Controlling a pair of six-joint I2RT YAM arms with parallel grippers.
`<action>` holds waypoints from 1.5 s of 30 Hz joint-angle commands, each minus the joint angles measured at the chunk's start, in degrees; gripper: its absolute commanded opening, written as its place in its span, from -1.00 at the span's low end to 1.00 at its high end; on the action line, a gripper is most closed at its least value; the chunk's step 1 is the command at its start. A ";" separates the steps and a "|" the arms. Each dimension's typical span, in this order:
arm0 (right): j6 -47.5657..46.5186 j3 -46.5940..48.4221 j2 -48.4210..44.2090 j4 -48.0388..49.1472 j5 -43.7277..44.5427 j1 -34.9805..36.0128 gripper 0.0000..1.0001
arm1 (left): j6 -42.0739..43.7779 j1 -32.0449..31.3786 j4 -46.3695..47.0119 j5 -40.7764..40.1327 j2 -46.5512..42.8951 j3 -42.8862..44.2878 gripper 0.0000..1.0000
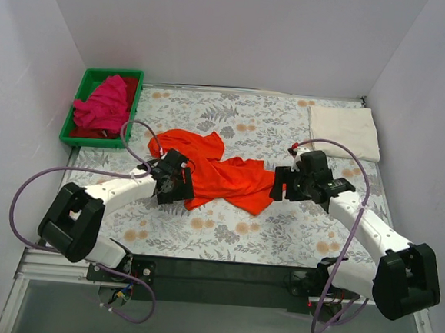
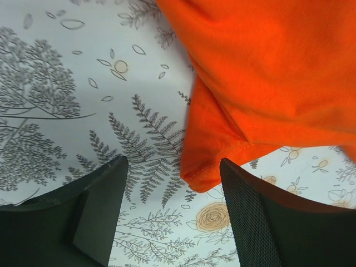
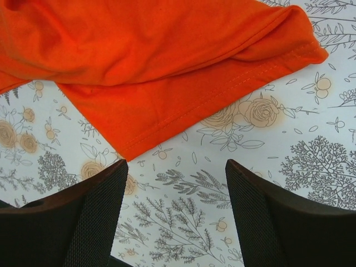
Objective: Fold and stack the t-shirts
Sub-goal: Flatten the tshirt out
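Overhead, the orange-red t-shirt [image 1: 222,170] lies crumpled and stretched crosswise at the middle of the surface, on the grey floral-print cloth [image 1: 202,234] that covers it. My left arm [image 1: 120,189] reaches in from the near left to the shirt's left end, and my right arm [image 1: 364,224] reaches in from the near right to its right end.

Left wrist view: my left jaws stand open, the two dark fingers [image 2: 83,217] set apart and gripping nothing. A hemmed corner of the orange-red t-shirt [image 2: 267,72] lies on the cloth in line with the gap, just beyond the tips.

Right wrist view: my right jaws are likewise open, the fingers [image 3: 83,222] apart with only patterned cloth between them. A stitched hem of the shirt [image 3: 150,50] runs aslant just ahead of the tips and touches neither.

Far right of the surface: the cream-white t-shirt [image 1: 345,131] lies folded into a flat rectangle, well apart from the orange-red one.

Far left corner: the green tray [image 1: 135,106] holds the magenta-pink t-shirt [image 1: 104,105], bunched in a loose heap
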 commanded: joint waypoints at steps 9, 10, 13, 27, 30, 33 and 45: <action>1.98 4.54 9.63 7.62 11.93 -0.24 0.25 | 0.15 -6.30 0.36 -1.60 6.81 2.70 0.06; 1.98 5.32 10.24 7.88 12.65 -0.41 0.25 | 0.24 -6.65 0.19 -1.86 7.16 2.70 0.04; 1.80 6.91 13.49 9.11 14.49 -1.55 0.24 | 0.32 -7.70 0.18 -3.36 8.21 2.61 -0.13; -3.38 11.31 26.24 14.48 11.95 -9.38 0.22 | 0.85 -8.76 -0.08 -6.61 6.38 1.56 -1.00; -5.04 11.22 28.18 16.06 9.85 -10.96 0.07 | 0.85 -8.85 -0.60 -7.93 5.32 1.56 -1.00; -6.80 11.84 29.58 16.67 7.38 -11.75 -0.08 | 0.94 -8.76 -2.18 -9.68 4.44 1.82 -1.00; -7.95 20.32 25.20 14.48 4.73 -11.67 -0.97 | 15.34 2.03 -8.69 -25.94 2.77 20.32 -1.00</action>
